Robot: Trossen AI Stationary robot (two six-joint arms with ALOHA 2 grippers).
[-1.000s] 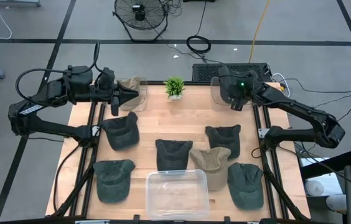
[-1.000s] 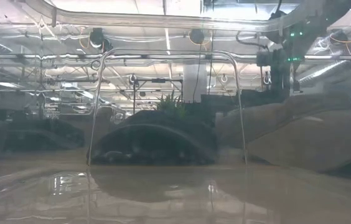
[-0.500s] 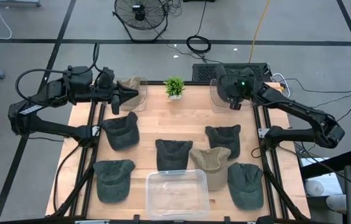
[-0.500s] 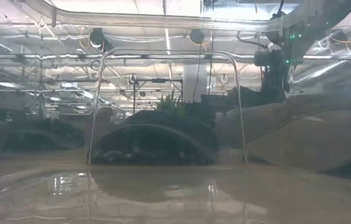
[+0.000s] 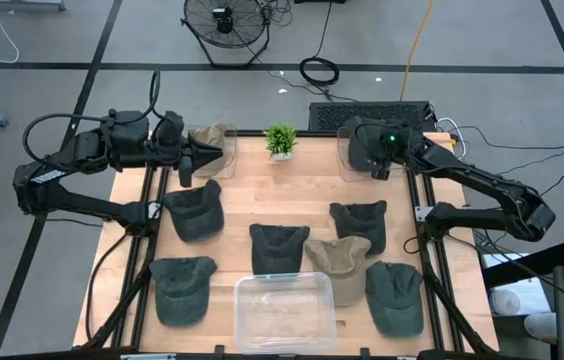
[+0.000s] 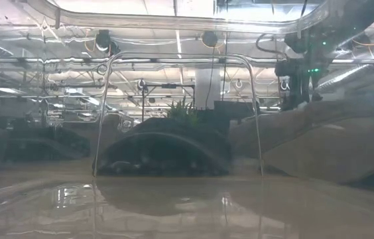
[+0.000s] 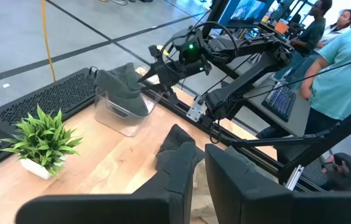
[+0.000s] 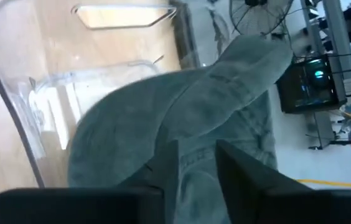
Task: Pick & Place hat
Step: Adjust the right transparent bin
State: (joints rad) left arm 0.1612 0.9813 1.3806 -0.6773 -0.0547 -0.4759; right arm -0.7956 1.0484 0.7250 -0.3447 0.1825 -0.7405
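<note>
While you let go: your right gripper (image 8: 191,163) releases the dark green fabric cap (image 8: 182,106) over the clear plastic bin (image 8: 14,124) right of the small green potted plant (image 5: 281,139).
Risk: I judge the brim could snag the bin's rim and spill out.
Left gripper (image 5: 198,157): cannot tell.
Front clear tray (image 5: 286,309): seems empty.

A grey floor (image 5: 52,40) crossed by dark lines surrounds the wooden table (image 5: 262,190), with a standing fan (image 5: 224,25) and coiled cable (image 5: 319,71) beyond it.
</note>
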